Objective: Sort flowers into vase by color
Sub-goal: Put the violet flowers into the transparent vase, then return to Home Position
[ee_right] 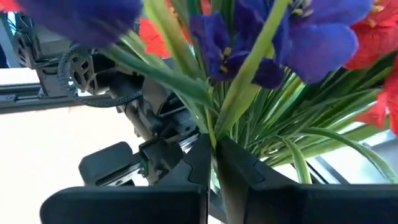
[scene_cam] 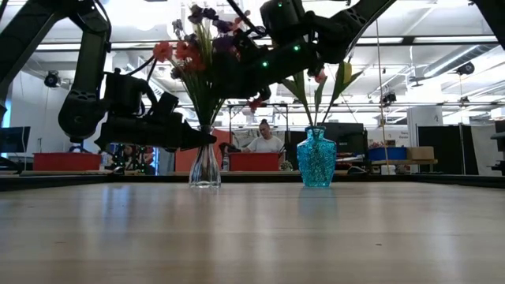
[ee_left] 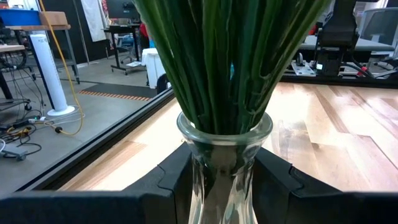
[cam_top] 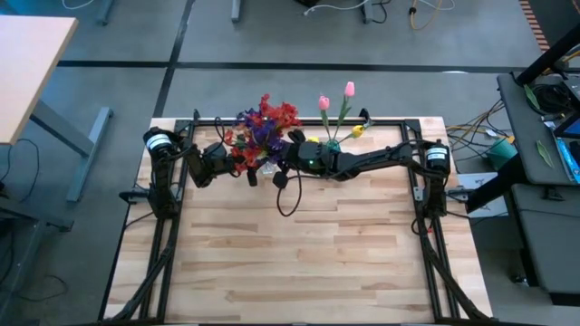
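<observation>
A clear glass vase [scene_cam: 205,162] stands near the table's far edge and holds a bunch of red and purple flowers [cam_top: 265,122]. To its right, a blue glass vase [scene_cam: 316,158] holds pink tulip buds [cam_top: 323,102] and a yellow bud [cam_top: 358,130]. My left gripper [ee_left: 224,186] sits level at the clear vase's neck, shut on it. My right gripper [ee_right: 213,162] reaches from the right over the blue vase into the red and purple bunch [ee_right: 261,56] and is shut on a stem. My left gripper holds the clear vase at its narrow neck [ee_left: 198,180], just under the flared rim, one finger on each side. It comes in level from the table's left. The vase stands upright on the table. My right gripper pinches one thin green stem [ee_right: 217,134] of the bunch between its fingertips, high up among the stems above the vase's mouth. The stem slants up to a purple bloom.
The two vases stand close together by the table's far edge; the right arm [cam_top: 381,158] lies over the blue vase. A black cable loops [cam_top: 288,195] in the air from the right gripper. The near wooden tabletop [cam_top: 299,263] holds nothing. A person sits in the room behind.
</observation>
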`<state>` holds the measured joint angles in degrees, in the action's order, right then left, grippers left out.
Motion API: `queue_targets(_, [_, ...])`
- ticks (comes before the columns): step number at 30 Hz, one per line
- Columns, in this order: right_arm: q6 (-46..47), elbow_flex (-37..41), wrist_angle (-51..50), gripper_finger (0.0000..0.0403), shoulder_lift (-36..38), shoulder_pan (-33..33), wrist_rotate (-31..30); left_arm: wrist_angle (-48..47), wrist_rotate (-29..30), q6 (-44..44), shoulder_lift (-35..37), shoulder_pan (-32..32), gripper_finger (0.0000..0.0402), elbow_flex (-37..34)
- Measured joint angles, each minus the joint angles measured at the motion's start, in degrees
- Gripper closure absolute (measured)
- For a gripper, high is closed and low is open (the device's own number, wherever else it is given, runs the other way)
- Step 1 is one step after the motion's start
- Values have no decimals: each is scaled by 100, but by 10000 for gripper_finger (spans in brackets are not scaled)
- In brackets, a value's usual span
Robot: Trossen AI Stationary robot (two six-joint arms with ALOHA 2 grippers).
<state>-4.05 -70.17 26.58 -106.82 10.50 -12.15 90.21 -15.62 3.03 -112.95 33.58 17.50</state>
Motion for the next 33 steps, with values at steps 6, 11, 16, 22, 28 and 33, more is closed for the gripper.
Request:
queue_targets(6, [-44, 7, -4, 390, -3, 0, 3, 0, 0, -1, -1, 1, 294, 0])
queue_targets(11, [-143, 15, 85, 382, 11, -9, -2, 0, 0, 3, 0, 1, 294, 0])
queue_targets(16, [-112, 22, 60, 329, 13, -11, -1, 0, 0, 4, 0, 0, 294, 0])
queue_targets(22, [-84, 24, -59, 250, 183, -11, 4, 0, -1, 4, -1, 0, 294, 0])
queue_targets(28, [11, 23, -499, 201, 426, -72, 12, 0, 0, 4, 0, 0, 294, -1])
queue_targets(33, [87, 22, -946, 180, 702, -159, 36, 0, 2, -15, -2, 0, 294, 0])
